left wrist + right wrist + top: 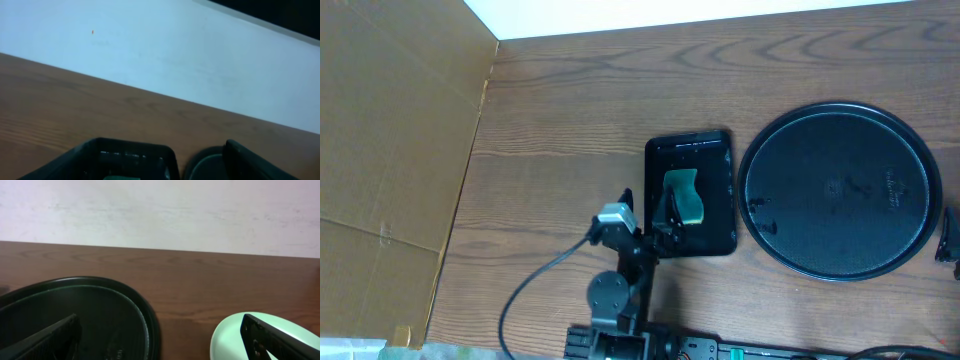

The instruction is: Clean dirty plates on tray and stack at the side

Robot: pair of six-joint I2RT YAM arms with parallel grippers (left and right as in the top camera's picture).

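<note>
The round black tray [838, 190] lies at the right of the table with nothing on it; its rim also shows in the right wrist view [150, 325]. One pale mint plate [235, 335] sits on the table right of the tray, partly behind my right finger. No other plate is in view. My right gripper [160, 325] is open and empty, low between tray and plate, at the overhead view's right edge [950, 238]. My left gripper [670, 215] is open over the small tray, with the sponge below it.
A small black rectangular tray [712, 150] holds a green sponge [684, 195] left of the round tray; its far wall shows in the left wrist view [135, 155]. Brown cardboard [390, 130] covers the left side. A white wall runs along the table's far edge.
</note>
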